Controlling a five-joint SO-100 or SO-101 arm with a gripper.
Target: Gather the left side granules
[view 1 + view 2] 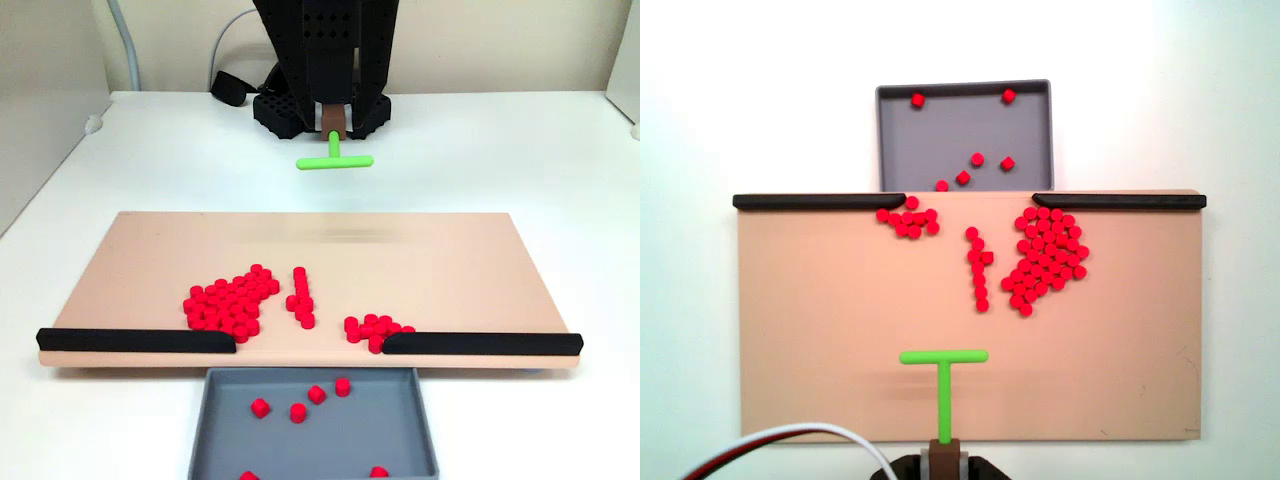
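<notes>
The granules, a small cluster of about a dozen red beads (908, 221), lie on the tan board (820, 330) against the end of the left black rail (818, 201); in a fixed view this same cluster (373, 329) is on the right. My gripper (943, 447) is shut on the stem of the green T tool (943, 380), whose crossbar faces the beads from well short of them. In a fixed view the gripper (333, 133) holds the T tool (334, 161) beyond the board's far edge.
A much larger bunch of red beads (1045, 255) lies by the right black rail (1120, 201), and a short line of beads (978, 270) runs between the two groups. The grey tray (940, 130) beyond the gap in the rails holds several beads. A white cable (790, 440) curves beside the arm base.
</notes>
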